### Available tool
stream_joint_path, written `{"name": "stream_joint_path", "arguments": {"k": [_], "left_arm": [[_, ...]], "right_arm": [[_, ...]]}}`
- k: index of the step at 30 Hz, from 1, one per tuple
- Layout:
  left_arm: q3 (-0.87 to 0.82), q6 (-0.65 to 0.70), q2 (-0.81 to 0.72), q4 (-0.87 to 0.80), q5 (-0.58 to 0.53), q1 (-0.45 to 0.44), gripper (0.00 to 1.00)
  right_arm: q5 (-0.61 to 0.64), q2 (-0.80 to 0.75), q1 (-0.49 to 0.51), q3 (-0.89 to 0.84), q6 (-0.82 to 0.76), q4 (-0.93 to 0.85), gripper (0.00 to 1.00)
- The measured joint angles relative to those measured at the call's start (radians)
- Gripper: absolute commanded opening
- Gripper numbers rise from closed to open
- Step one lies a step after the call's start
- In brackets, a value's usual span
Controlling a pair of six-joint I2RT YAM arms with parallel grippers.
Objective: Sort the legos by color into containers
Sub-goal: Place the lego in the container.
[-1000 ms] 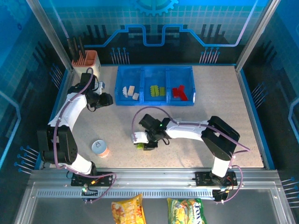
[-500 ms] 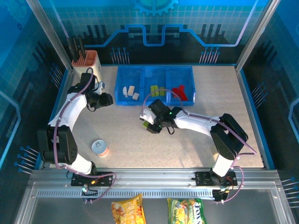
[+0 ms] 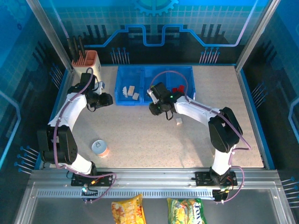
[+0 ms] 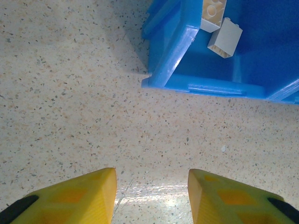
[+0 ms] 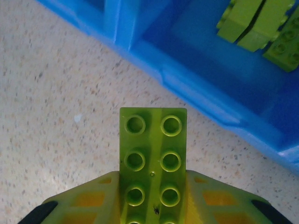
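Observation:
My right gripper [image 5: 153, 181] is shut on a lime green lego [image 5: 153, 140], studs facing the camera, just short of the front wall of the blue containers [image 5: 196, 88]. Seen from above, the right gripper [image 3: 153, 95] hangs at the front of the middle bin. More green legos [image 5: 254, 23] lie in that bin. White legos [image 3: 130, 91] lie in the left bin and red ones [image 3: 180, 89] in the right bin. One white lego [image 3: 179, 121] lies on the table under the right arm. My left gripper [image 3: 108, 99] is open over bare table, left of the containers [image 4: 173, 56].
A small can with an orange label [image 3: 99, 148] stands near the left arm's base. A beige utensil holder [image 3: 86, 60] stands at the back left. Two snack bags [image 3: 127, 211] lie below the near rail. Blue walls ring the table.
The right arm carried the green lego from the middle front of the table back to the containers' front wall. The left arm has not moved.

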Motion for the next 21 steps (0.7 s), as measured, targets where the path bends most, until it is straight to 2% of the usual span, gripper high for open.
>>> {"name": "stream_joint_path", "arguments": {"k": [21], "left_arm": [[0.0, 0.0, 0.0, 0.0, 0.001, 0.0, 0.45]], "right_arm": [[-0.182, 0.341, -0.146, 0.431, 0.245, -0.021, 0.32]]}}
